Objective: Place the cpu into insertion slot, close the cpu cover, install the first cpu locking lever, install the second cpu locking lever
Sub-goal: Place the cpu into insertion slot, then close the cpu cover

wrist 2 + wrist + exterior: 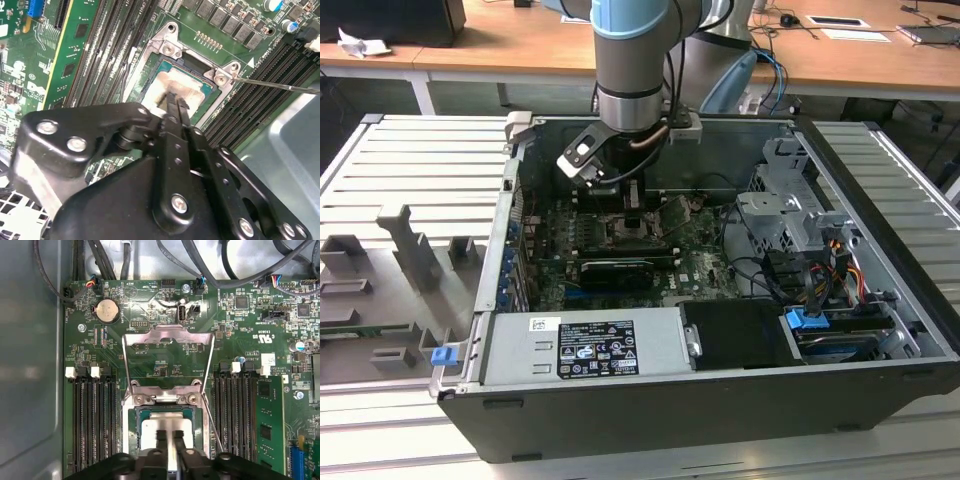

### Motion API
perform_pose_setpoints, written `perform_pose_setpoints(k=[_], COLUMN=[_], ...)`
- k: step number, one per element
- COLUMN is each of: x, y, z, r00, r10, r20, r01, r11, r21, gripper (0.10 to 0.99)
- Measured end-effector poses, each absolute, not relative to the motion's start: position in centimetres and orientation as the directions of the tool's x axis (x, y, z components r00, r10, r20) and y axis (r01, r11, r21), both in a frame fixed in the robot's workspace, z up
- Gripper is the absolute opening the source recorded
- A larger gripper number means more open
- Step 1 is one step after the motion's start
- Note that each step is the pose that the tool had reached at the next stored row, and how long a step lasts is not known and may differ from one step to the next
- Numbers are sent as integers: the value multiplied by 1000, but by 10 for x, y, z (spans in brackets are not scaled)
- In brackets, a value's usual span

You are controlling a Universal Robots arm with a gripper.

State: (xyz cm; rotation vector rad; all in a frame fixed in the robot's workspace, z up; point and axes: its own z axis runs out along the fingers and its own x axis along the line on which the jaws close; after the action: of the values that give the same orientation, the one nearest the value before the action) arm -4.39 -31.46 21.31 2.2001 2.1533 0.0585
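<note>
The tool (170, 436), slightly open, hangs directly over the cpu (150, 430) seated in the insertion slot (126, 432); ahead of it, the cpu cover (167, 334) lies swung open.

The arm (630, 60) points straight down (wrist vertical), gripper (170, 435) fingers slightly apart.

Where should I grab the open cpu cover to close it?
Probably the cover by its free end bar, farthest from the hinge at the slot, pinched across its thickness from above: it tilts up, and the wide window leaves only narrow rails.
</note>
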Motion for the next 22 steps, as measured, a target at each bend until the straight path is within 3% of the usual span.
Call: perform_pose_setpoints(k=[1, 2, 22], x=[-44, -44, -40], y=[-315, -315, -315], z=[213, 213, 235], r00=[22, 22, 22], r10=[1000, 1000, 1000], r20=[-17, -16, -17], r01=[997, 997, 997], r11=[-21, -21, -21], r21=[71, 71, 68], gripper=[110, 106, 106])
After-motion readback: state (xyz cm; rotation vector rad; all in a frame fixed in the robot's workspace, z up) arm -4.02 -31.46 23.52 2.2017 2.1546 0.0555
